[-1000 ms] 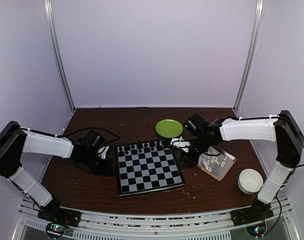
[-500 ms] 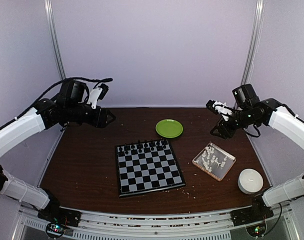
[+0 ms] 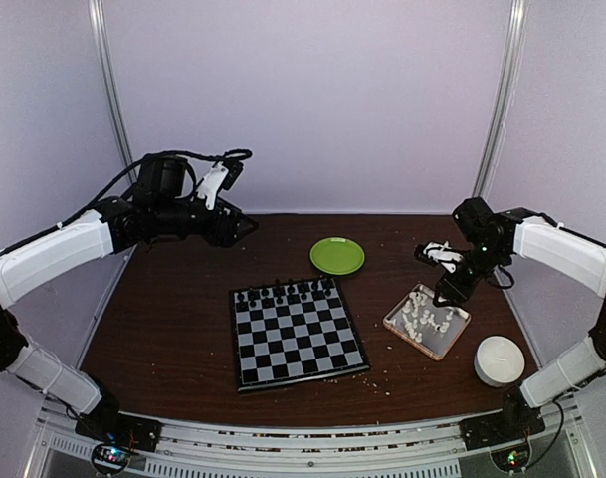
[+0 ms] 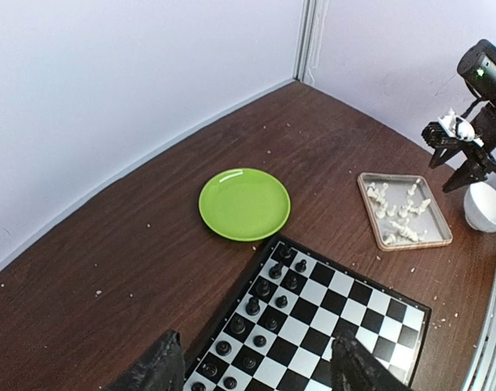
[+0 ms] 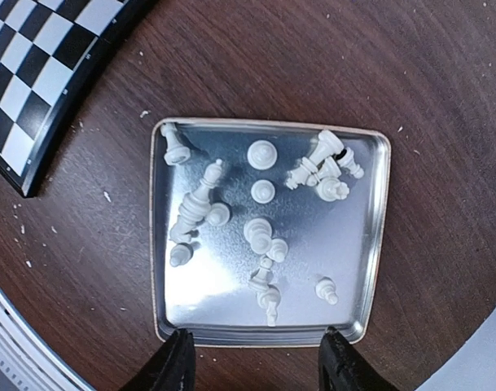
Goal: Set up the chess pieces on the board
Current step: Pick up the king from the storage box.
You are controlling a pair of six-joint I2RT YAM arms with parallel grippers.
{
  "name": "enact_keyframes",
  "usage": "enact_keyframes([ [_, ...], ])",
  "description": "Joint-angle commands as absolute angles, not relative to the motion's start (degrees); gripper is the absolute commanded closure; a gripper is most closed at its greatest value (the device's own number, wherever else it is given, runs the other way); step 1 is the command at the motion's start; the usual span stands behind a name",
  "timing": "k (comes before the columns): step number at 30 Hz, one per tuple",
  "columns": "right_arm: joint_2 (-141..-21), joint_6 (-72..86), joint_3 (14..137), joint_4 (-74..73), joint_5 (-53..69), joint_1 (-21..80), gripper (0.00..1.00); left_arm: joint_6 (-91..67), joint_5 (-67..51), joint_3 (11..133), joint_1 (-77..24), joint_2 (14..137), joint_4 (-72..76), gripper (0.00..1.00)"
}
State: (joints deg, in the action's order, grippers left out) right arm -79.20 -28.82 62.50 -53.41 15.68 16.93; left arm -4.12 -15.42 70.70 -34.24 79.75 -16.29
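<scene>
My right gripper (image 5: 257,349) hangs part-open, empty, over the tray (image 5: 357,236) of white pieces (image 5: 260,232) (jumbled); my left gripper (image 4: 257,360) gapes wide, high at far left.

Board (image 3: 301,344) unobstructed; black chessmen (image 3: 283,292) rearmost.

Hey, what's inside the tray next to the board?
Only loose white chessmen, some upright, some toppled, on the tray floor. The right pincer hides a bit of its near rim.

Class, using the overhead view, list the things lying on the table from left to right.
Board → tray holding the white chess pieces → white bowl. The green plate overlaps the board's span, so it is left out.
</scene>
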Motion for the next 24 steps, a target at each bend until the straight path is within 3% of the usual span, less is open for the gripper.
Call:
enact_keyframes([
  [1, -82.67, -31.28, 64.71, -53.73, 10.29, 16.49, 0.5, -3.1, -15.71, 68.64, -34.42, 78.01, -12.14, 0.37],
  [10, -89.71, -31.67, 66.76, -53.9, 12.1, 16.69, 0.59, -2.98, -12.51, 69.44, -34.37, 77.75, -13.13, 0.37],
  [24, -94.9, -29.91, 66.85, -52.1, 14.38, 18.47, 0.66, -3.28, -13.83, 70.0, -34.37, 78.66, -13.71, 0.37],
])
